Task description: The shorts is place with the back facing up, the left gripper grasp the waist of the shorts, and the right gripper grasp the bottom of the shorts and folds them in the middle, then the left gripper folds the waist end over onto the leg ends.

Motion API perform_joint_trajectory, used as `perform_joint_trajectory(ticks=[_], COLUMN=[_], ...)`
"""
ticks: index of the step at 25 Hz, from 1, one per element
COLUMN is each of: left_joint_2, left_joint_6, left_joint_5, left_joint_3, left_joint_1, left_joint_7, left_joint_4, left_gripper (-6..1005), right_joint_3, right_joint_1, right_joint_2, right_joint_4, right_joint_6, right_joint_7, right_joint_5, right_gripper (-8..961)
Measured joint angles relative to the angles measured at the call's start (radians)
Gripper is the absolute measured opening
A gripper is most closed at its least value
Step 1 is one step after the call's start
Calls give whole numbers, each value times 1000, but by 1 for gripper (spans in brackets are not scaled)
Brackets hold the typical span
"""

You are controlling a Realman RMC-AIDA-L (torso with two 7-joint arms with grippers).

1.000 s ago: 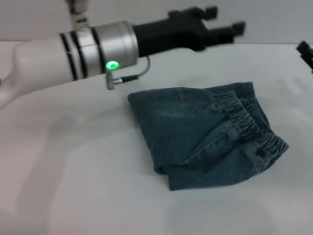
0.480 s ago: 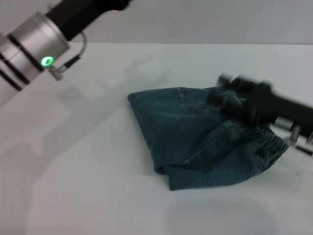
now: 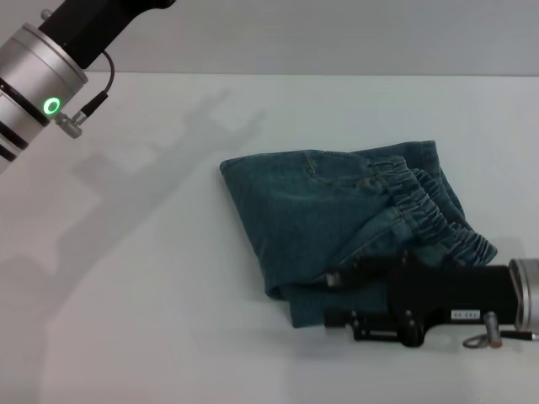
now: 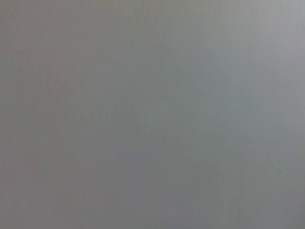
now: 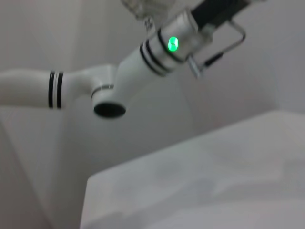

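The faded blue denim shorts point(image 3: 312, 219) lie folded into a compact bundle in the middle of the white table point(image 3: 152, 303). The gathered waist point(image 3: 438, 220) lies on top at the bundle's right side. I cannot make out the leg hems under it. My right gripper point(image 3: 330, 299) reaches in from the lower right. It is open, its black fingers point(image 3: 337, 277) over the bundle's near edge with nothing held. My left gripper point(image 3: 101, 21) is raised at the top left, far from the shorts, its tip cut off by the frame. The right wrist view shows that green-ringed left arm point(image 5: 162, 47).
The table's far edge point(image 3: 337, 75) meets a grey wall. The left wrist view is plain grey. The right wrist view shows a table corner point(image 5: 90, 183) under the left arm.
The left arm has lifted away from above the shorts to the top left. The right arm has come in from the right, crossed the waist and now sits at the bundle's near edge.
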Motion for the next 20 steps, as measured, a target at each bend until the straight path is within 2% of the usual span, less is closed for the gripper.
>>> perform_joint_trajectory(ticks=[8,20], left_joint_2=[-3,-4], left_joint_6=[-1,3], left_joint_5=[0,-16], left_joint_3=[0,1], left_joint_1=[-23,-29], left_joint_7=[1,2], left_joint_4=[-34,-47], left_gripper=[836,836], right_joint_3=[-1,-75], right_joint_1=[9,134], right_joint_2=[-2,7], right_joint_4=[3,60], right_joint_6=[76,217], right_joint_7=[51,112], right_joint_5=[-69,-75], right_gripper=[559,559])
